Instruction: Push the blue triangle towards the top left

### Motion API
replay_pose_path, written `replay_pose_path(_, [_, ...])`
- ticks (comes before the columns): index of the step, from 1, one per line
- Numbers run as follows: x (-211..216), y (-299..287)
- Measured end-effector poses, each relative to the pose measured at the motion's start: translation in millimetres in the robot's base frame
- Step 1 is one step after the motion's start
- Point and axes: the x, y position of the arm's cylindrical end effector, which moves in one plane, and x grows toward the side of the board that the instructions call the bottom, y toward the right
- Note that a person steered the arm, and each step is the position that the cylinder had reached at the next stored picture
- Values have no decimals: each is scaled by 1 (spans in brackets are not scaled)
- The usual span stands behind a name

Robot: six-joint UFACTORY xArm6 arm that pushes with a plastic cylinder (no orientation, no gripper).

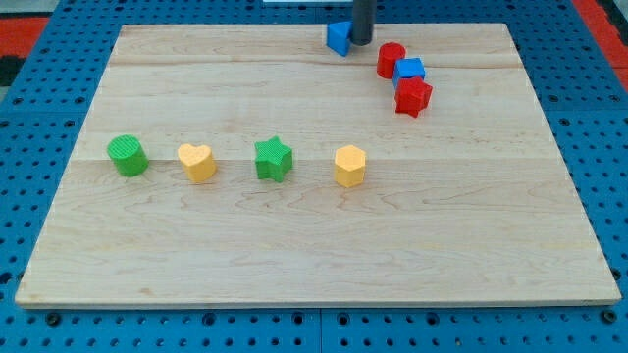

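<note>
Wooden bench (314,235): pale planks over blue pegboard (29,59).
Blue triangle (340,38): at bench's top edge.
Tip (361,41): touching triangle's right.
Pincer: none fitted.

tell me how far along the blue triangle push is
Done: my tip is against the right side of the blue triangle, which sits at the board's top edge. In hand: pushing it leftward. Left: nearly the whole run along the top edge to the top left corner.
</note>
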Motion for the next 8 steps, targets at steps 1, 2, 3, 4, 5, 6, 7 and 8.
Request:
replay_pose_path(1, [-3,-35])
replay_pose_path(2, [-4,-70])
replay_pose_path(3, [-9,-98])
replay_pose_path(4, [-27,-93])
replay_pose_path(5, [-28,-121])
replay_pose_path(6, [-16,-148])
replay_pose_path(7, [-3,-163])
replay_pose_path(8, [22,-180])
